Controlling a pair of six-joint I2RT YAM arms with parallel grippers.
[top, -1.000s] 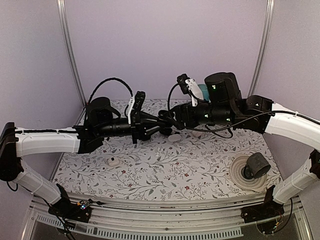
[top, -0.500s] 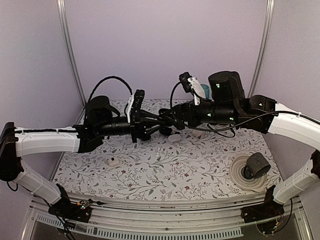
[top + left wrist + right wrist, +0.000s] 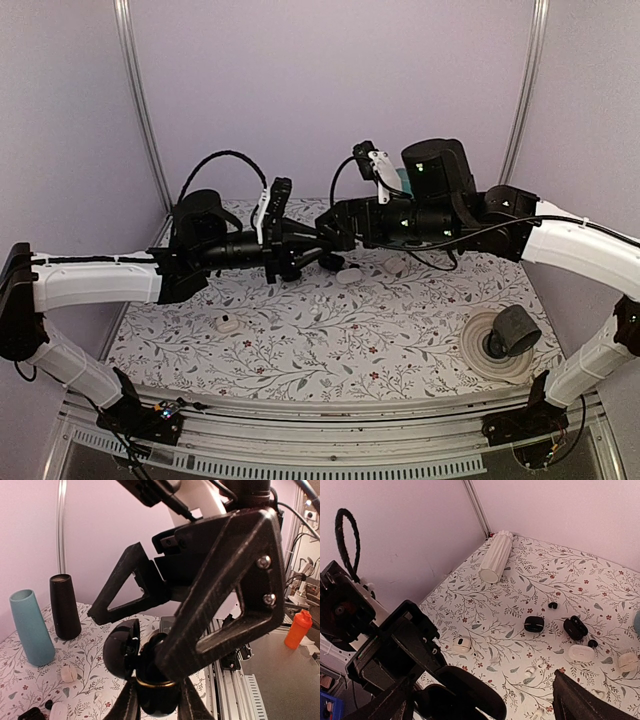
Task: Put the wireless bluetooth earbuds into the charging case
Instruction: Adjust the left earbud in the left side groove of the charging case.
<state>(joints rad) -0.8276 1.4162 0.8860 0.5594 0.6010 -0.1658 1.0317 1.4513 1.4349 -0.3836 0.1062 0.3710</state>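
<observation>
**Q:** What does the left gripper [image 3: 160,707] carry?

**A:** Its jaws are clamped on the base of a black case [image 3: 157,692], held in the air above the table [image 3: 300,345]. The lid [image 3: 121,652] is swung open to the left. Whether a bud sits inside cannot be told.

**Q:** And the right gripper [image 3: 338,228]?

**A:** It is spread wide, with its fingers [image 3: 225,595] on either side of the case. Whether they touch the case cannot be told.

**Q:** Where are the earbuds?

**A:** They lie loose on the floral table, as the right wrist view shows. A ribbed white cylinder [image 3: 496,556] lies at the far corner. The white earbuds [image 3: 530,670] are near a shut black case [image 3: 534,624]. The black earbuds [image 3: 552,605] lie by an open black case [image 3: 575,627], with a white case [image 3: 581,653] just beside it.
</observation>
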